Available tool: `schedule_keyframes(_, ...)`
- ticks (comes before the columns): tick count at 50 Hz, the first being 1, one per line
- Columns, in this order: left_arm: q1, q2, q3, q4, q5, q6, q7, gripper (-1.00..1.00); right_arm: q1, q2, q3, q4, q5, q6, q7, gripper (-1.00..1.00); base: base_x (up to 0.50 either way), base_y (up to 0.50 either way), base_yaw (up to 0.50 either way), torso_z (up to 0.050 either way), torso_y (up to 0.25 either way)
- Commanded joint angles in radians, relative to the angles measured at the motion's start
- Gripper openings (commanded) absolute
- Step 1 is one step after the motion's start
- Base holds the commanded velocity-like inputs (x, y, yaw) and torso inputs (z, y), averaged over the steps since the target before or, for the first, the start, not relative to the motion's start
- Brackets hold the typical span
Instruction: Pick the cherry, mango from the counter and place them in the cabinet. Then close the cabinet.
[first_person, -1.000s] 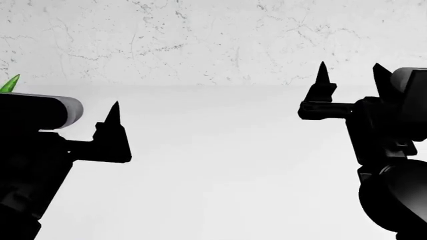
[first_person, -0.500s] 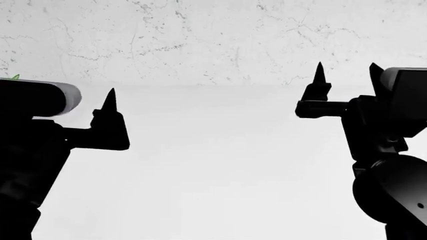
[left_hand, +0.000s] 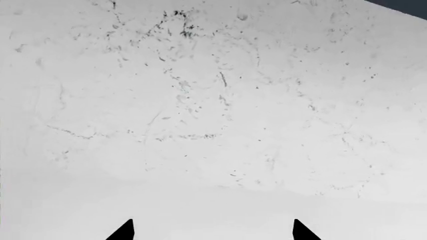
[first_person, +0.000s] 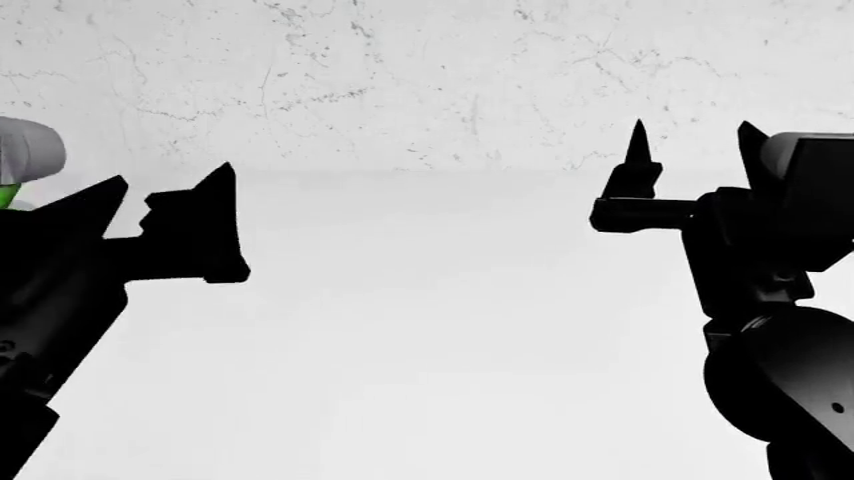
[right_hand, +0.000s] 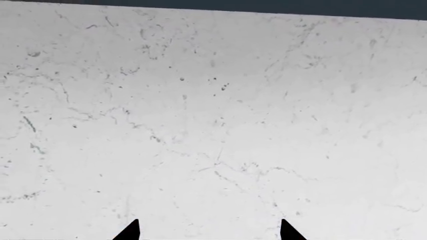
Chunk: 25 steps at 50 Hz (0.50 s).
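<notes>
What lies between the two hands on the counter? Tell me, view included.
Nothing: in the head view, the counter is bare white surface between the left hand and the right hand. Neither cherry nor mango shows in any view.

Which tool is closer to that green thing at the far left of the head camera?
Left. The left tool shows just beside the green thing; the right tool is far off across the counter.

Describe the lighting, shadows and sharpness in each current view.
Head view: flat, bright light; plain white counter nearly shadowless, black left gripper and right gripper mere silhouettes. Both wrist views: sharp speckled white marble wall, no glare, fingertips pure black.
</notes>
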<state>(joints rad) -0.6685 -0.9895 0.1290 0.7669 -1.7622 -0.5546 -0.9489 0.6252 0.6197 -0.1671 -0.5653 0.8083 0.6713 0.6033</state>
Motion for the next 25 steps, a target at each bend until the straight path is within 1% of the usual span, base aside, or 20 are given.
schedule_keyframes(1,0.083,-0.029,-0.109,-0.081,-0.187,0.092,0.132,1.00,-0.094,-0.056,0.017,-0.001,0.019,0.007,0.004,1.00,0.00,0.00,0.00,0.000,0.000)
schedule_keyframes(6,0.122,-0.064,-0.177,-0.100,-0.204,0.109,0.162,1.00,-0.071,-0.051,0.030,-0.032,0.064,0.051,0.039,1.00,0.00,0.00,0.00,0.000,0.000)
schedule_keyframes(13,0.217,-0.094,-0.294,-0.106,-0.243,0.132,0.198,1.00,-0.054,-0.047,0.038,-0.050,0.096,0.080,0.063,1.00,0.00,0.00,0.00,0.000,0.000)
schedule_keyframes(20,0.305,-0.107,-0.425,-0.122,-0.310,0.145,0.217,1.00,-0.054,-0.044,0.042,-0.052,0.100,0.078,0.065,1.00,0.00,0.00,0.00,0.000,0.000)
schedule_keyframes(25,0.378,-0.109,-0.535,-0.136,-0.343,0.127,0.227,1.00,-0.057,-0.044,0.042,-0.048,0.095,0.071,0.061,1.00,0.00,0.00,0.00,0.000,0.000)
